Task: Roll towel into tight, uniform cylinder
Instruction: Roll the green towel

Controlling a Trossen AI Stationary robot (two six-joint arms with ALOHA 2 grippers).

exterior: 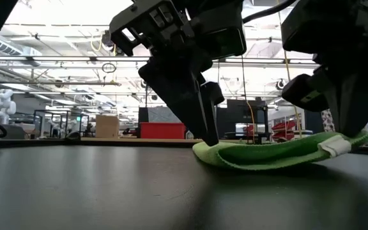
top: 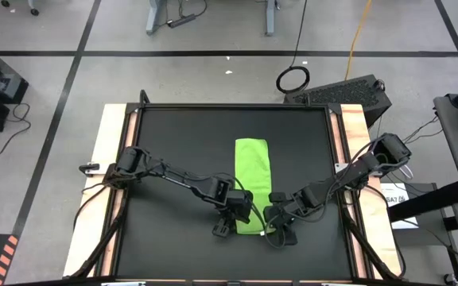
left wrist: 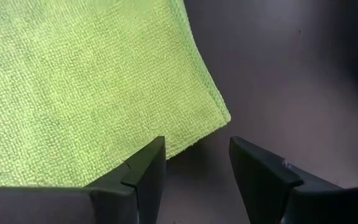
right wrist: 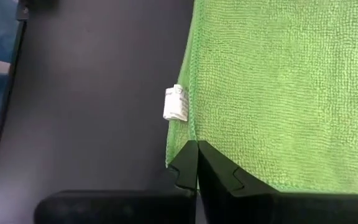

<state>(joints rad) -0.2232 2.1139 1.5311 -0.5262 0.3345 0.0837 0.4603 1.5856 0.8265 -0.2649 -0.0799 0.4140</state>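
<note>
One towel w/ one white tag, two arms w/ one gripper each – left gripper, right gripper – on one black worktop.

Grey floor with dark lines, red cabinet, bright ceiling lights

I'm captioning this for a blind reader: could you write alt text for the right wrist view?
A bright lime-green terry towel lies on the black tabletop, a small white tag jutting from its edge. The right gripper sits at the towel's near corner, its dark jaws shut on the fabric's edge.
</note>
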